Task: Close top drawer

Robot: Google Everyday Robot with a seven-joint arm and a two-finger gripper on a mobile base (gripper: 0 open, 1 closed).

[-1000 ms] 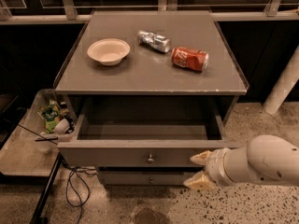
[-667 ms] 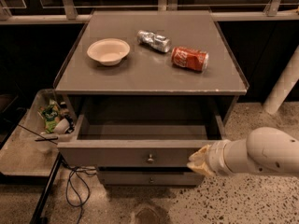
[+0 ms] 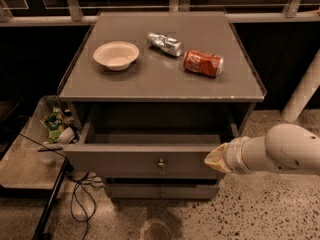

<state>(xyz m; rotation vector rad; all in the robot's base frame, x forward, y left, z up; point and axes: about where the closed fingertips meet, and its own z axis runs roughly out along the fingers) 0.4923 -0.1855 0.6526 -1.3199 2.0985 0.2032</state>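
The top drawer (image 3: 125, 160) of the grey-brown cabinet (image 3: 165, 86) stands pulled out, its wide flat front facing me with a small metal knob (image 3: 161, 163) at the centre. Its inside looks dark and bare. My gripper (image 3: 216, 159) comes in from the right on a white arm (image 3: 280, 149). Its tan fingertips look closed together into one wedge, and they rest against the right end of the drawer front, holding nothing.
On the cabinet top lie a white bowl (image 3: 116, 55), a crushed silver can (image 3: 165, 43) and a red can (image 3: 203, 63). A lower drawer (image 3: 160, 190) sits below. A low shelf with litter (image 3: 55, 126) is at the left, cables (image 3: 82, 194) are on the floor, and a white post (image 3: 302, 91) is at the right.
My gripper's fingers, apart one second ago, have come together, and the gripper has moved slightly up against the right end of the drawer front. The drawer has been pushed in a little.
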